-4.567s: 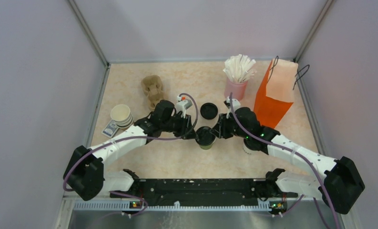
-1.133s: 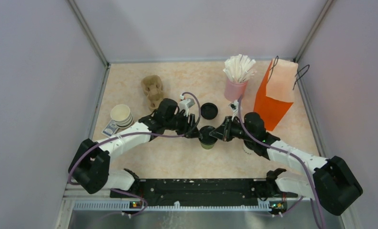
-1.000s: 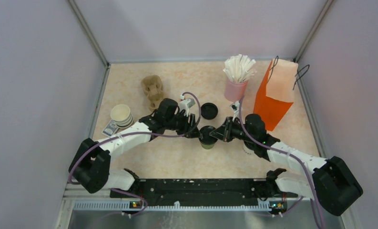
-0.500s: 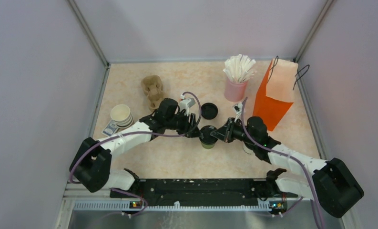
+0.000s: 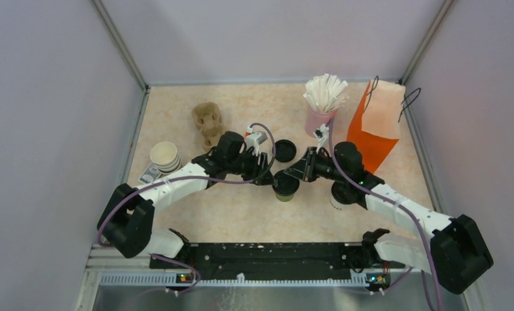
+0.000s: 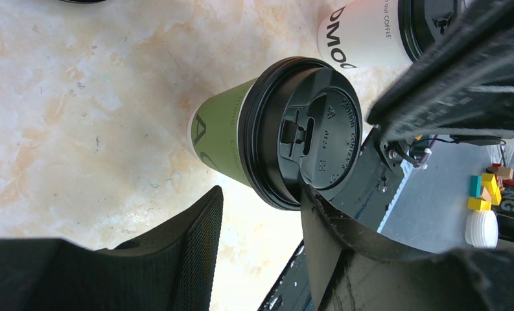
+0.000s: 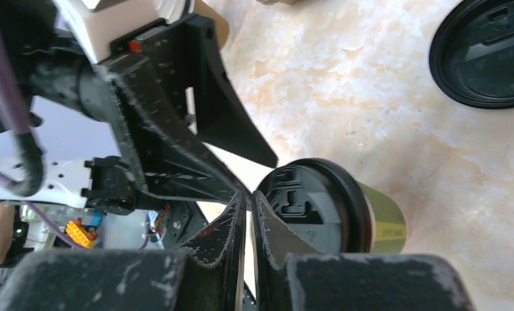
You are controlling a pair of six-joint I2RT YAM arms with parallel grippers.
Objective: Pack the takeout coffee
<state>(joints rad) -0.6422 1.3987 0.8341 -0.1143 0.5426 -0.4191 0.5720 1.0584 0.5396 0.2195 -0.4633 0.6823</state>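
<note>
The coffee (image 5: pixel 285 186) stands upright near the middle of the table (image 5: pixel 241 217), a little toward the near edge, its black lid (image 6: pixel 309 133) on. I judge it light, with a soft paper wall that dents and a lid that could pop. I would take it by the olive wall below the rim, squeeze gently and keep it level.

My left hand (image 6: pixel 261 191) is open, both fingers at the left side of the cup's top, one seeming to touch the lid's rim. My right hand (image 7: pixel 247 201) is closed on nothing, its tips at the lid's edge from the other side, where it would crowd a lift.

Just right of the coffee, a white cup (image 6: pixel 371 29) sits under my right arm. Farther back lies a loose lid (image 5: pixel 284 150). A stack of cups (image 5: pixel 164 157) is by the left edge, with a cardboard carrier (image 5: pixel 208 123) beyond. A pink straw cup (image 5: pixel 321 120) stands just left of the orange bag (image 5: pixel 371 139) in the far right corner, close to any path there.
</note>
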